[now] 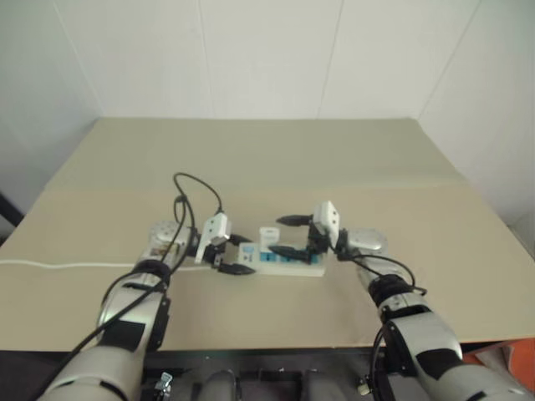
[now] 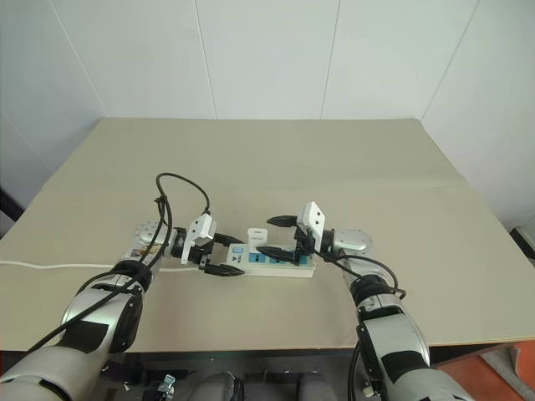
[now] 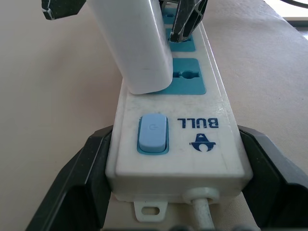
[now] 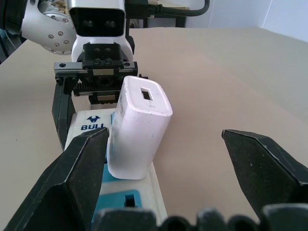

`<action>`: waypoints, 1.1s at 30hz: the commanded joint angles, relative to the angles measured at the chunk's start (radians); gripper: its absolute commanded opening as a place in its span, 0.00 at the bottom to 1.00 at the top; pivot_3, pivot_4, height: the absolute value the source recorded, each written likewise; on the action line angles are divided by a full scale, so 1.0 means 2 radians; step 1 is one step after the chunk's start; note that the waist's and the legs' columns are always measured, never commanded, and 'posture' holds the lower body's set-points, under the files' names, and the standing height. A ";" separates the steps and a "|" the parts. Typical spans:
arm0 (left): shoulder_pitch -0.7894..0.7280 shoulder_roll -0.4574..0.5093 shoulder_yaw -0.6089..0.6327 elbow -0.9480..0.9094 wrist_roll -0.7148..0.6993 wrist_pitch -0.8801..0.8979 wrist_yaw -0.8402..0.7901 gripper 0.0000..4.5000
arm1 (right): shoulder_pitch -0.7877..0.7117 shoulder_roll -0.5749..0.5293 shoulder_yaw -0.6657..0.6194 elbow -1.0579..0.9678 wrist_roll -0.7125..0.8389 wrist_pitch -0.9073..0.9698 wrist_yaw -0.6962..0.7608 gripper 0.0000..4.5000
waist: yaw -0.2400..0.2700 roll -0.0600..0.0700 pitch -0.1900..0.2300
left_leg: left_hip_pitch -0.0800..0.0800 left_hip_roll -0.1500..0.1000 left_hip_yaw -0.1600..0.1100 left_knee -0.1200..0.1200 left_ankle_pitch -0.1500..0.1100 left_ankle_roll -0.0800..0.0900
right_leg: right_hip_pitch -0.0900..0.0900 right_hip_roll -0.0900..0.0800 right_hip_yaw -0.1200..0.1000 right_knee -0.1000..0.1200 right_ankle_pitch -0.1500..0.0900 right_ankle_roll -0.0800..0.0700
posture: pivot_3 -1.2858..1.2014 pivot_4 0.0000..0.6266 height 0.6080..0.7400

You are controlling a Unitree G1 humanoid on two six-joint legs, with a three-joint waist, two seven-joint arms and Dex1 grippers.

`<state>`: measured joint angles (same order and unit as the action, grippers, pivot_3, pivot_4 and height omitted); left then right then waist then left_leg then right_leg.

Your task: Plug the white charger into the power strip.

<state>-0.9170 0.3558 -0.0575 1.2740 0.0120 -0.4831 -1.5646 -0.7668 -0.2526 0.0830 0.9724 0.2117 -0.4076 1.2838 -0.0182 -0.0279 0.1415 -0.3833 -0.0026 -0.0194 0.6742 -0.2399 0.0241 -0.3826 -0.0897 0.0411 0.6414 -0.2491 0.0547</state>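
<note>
I see the power strip (image 2: 272,261) lying flat on the tan table (image 2: 334,167), near its front edge, between my two arms, its thin white cord (image 1: 58,266) trailing away to the left. My left gripper (image 3: 173,159) is clamped on the switch end of the strip, one black finger (image 3: 72,183) against each long side, just by the blue rocker switch (image 3: 153,134) and the printed logo. The white charger (image 4: 139,126) stands in the blue socket next to that switch, leaning a little rather than dead upright, with a small rectangular slot on its top face. My right gripper (image 4: 173,163) has its jaws spread wide, one finger (image 4: 72,168) close beside the charger and the other well out over the table, so it grips nothing; I cannot tell whether the near finger touches the charger's side. From the head camera, the right gripper's fingers reach in over the strip from its far end, toward the left gripper.
</note>
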 commanded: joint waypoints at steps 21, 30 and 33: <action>0.007 -0.007 -0.008 0.003 0.014 -0.012 -0.015 0.73 | -0.014 0.007 -0.031 -0.069 0.038 0.168 0.054 0.99 | 0.000 0.001 0.001 | -0.002 0.000 0.000 0.000 0.000 0.000 | -0.003 0.000 0.000 0.000 0.000 0.000 | 0.52 0.24 1.00; 0.010 -0.006 -0.005 0.003 0.013 -0.012 -0.016 0.73 | -0.033 0.013 -0.031 -0.067 0.031 0.196 0.061 0.87 | 0.002 0.002 0.001 | -0.003 -0.001 0.000 -0.002 0.000 0.000 | -0.004 0.000 0.000 -0.001 0.000 0.000 | 0.52 0.24 1.00; 0.012 -0.004 -0.005 0.003 0.013 -0.013 -0.017 0.73 | -0.036 0.012 -0.036 -0.069 0.036 0.208 0.064 0.65 | 0.002 0.002 0.001 | -0.003 0.000 0.000 -0.002 0.000 0.000 | -0.004 0.000 0.000 -0.001 0.000 0.000 | 0.52 0.24 1.00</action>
<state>-0.9175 0.3502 -0.0413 1.2692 0.0062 -0.5026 -1.5938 -0.8126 -0.2260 0.0277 0.8587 0.2589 -0.0058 1.3952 -0.0148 -0.0240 0.1444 -0.3902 -0.0036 -0.0192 0.6707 -0.2399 0.0242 -0.3899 -0.0904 0.0409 0.6400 -0.2493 0.0547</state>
